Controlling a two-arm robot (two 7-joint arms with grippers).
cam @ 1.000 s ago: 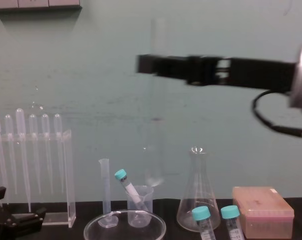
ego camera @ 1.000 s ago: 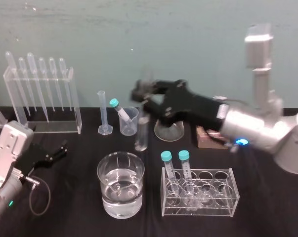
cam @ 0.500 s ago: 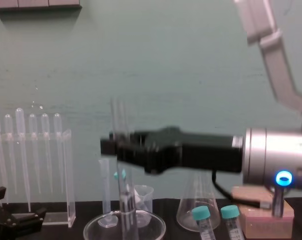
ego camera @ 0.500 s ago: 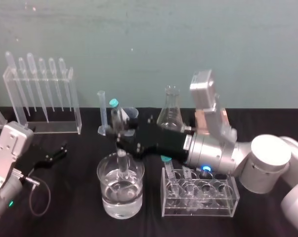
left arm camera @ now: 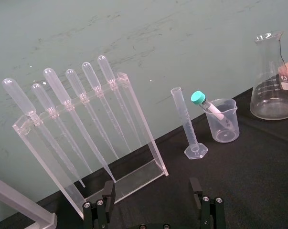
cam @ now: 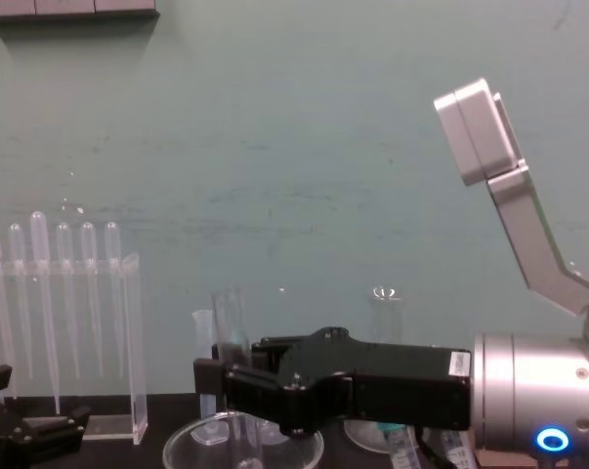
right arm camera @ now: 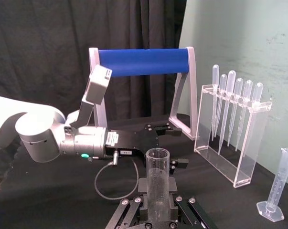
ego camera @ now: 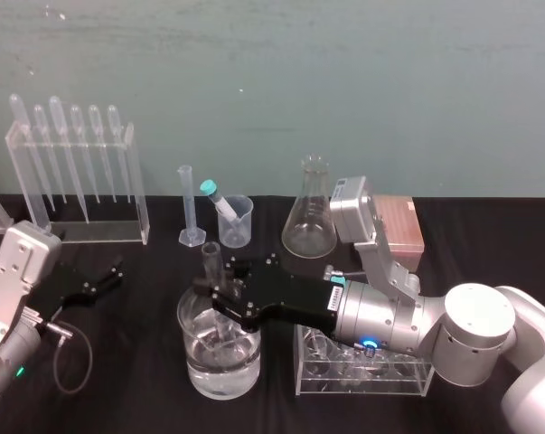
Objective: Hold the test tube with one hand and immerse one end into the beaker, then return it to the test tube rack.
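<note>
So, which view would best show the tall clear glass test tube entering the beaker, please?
Head view: the tall clear glass test tube, held in the right end effector, dips into the water-filled glass beaker. Chest view shows its upper part side-on; right wrist view, its open rim.

Right arm (ego camera: 462, 334) silver-grey, blue light (ego camera: 370, 344), black right gripper (ego camera: 220, 303); left gripper (ego camera: 105, 278) black, looped cable (ego camera: 90, 354).

test tube (ego camera: 211, 264): clear glass, plain open rim, upright, lower end down inside beaker | beaker (ego camera: 220, 372): wide, clear, roughly half full of clear liquid | test tube rack (ego camera: 408, 380): clear plastic, just right of beaker
</note>
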